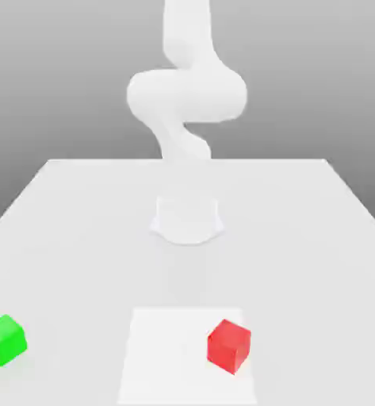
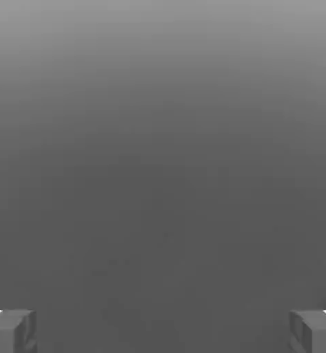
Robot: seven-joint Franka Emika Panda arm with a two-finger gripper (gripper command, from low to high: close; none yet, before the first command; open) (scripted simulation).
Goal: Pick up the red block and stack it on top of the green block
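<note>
We held the hand (image 2: 163, 332) wide apart and empty. The red block (image 1: 228, 346) lay, we judged, well below it, ungripped

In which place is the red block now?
In the exterior view, the red block is toward the right at the front, on the right part of the white square.
</note>
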